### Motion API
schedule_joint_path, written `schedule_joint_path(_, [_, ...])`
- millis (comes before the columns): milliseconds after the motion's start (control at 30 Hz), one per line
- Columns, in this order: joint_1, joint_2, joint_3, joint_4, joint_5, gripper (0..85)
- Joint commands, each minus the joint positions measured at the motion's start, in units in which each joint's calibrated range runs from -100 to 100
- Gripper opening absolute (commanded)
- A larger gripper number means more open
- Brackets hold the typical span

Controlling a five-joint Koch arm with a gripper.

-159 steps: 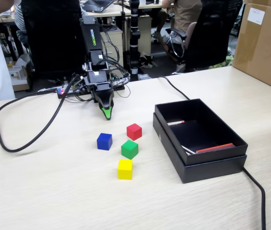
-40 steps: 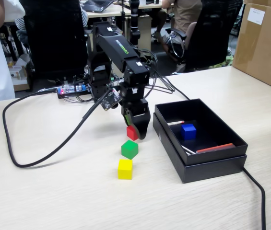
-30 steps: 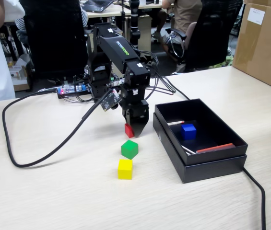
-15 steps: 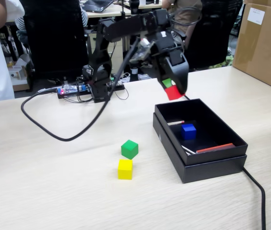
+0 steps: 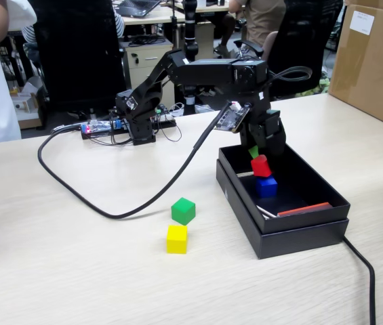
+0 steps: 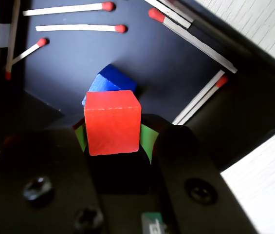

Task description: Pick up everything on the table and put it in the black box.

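My gripper [image 5: 261, 161] hangs over the black box [image 5: 299, 233] and is shut on the red cube [image 5: 261, 166], which sits tilted between the green-lined jaws. In the wrist view the red cube [image 6: 112, 122] fills the gap of the gripper [image 6: 113, 139]. The blue cube [image 5: 266, 186] lies on the box floor just beneath it, and shows in the wrist view [image 6: 109, 80] too. The green cube [image 5: 183, 210] and the yellow cube [image 5: 176, 239] stand on the table [image 5: 76, 257], left of the box.
Thin red-tipped sticks [image 6: 74, 28] lie on the box floor [image 6: 79, 58]. A black cable [image 5: 110, 203] curves across the table to the arm; another [image 5: 362, 271] runs off the box's right front corner. A brown carton [image 5: 374, 61] stands at the far right. People and chairs are behind the table.
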Motion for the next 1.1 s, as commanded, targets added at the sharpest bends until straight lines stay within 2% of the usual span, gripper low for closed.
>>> schedule_joint_path(0, [0.29, -1.73, 5.69, 0.17, 0.0, 27.3])
schedule_joint_path(33, [0.1, -4.03, 5.24, 0.17, 0.0, 34.3])
schedule_joint_path(100, [-0.54, -11.37, 3.42, 0.08, -0.05, 37.4])
schedule_joint_path(233, [-2.34, -27.2, -2.92, -0.52, -0.68, 37.2])
schedule_joint_path(367, [-6.06, -40.06, -12.89, -0.52, -3.08, 37.2])
schedule_joint_path(467, [-9.38, -44.76, -21.42, -0.52, -5.67, 43.4])
schedule_joint_path(567, [-13.24, -42.92, -26.95, -0.52, -7.42, 46.4])
schedule_joint_path(800, [-16.8, -30.19, -25.41, -0.26, -10.45, 46.5])
schedule_joint_path(1067, [-17.39, -15.5, -16.97, -0.26, -10.55, 46.4])
